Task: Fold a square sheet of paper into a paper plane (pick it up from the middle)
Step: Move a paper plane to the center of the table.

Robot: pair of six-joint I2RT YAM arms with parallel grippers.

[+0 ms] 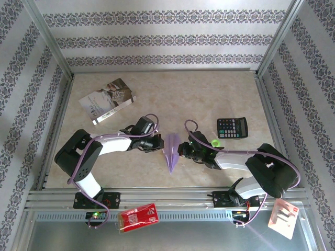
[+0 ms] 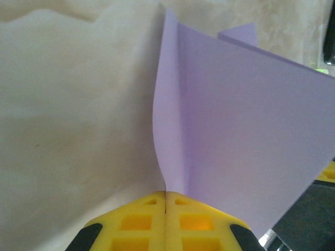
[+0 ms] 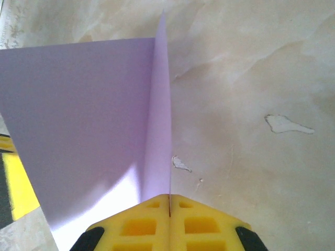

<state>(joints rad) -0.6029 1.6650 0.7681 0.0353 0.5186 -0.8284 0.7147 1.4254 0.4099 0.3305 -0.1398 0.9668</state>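
The pale lilac paper plane (image 1: 171, 150) is a slim dart between the two arms, its point toward the near edge. My left gripper (image 1: 159, 143) is shut on its left wing; in the left wrist view the lilac paper (image 2: 230, 130) rises out of the closed yellow fingers (image 2: 136, 219). From the other side my right gripper (image 1: 182, 149) is shut on the right wing, and in the right wrist view the paper's edge (image 3: 157, 130) runs into the seam of its yellow fingers (image 3: 204, 225). A broad lilac wing (image 3: 78, 115) spreads to the left there.
A printed booklet (image 1: 107, 100) lies at the back left and a black calculator (image 1: 232, 127) at the right. A red packet (image 1: 138, 216) sits on the front rail, a white card (image 1: 283, 217) at the near right. Patterned walls enclose the table (image 1: 172, 89).
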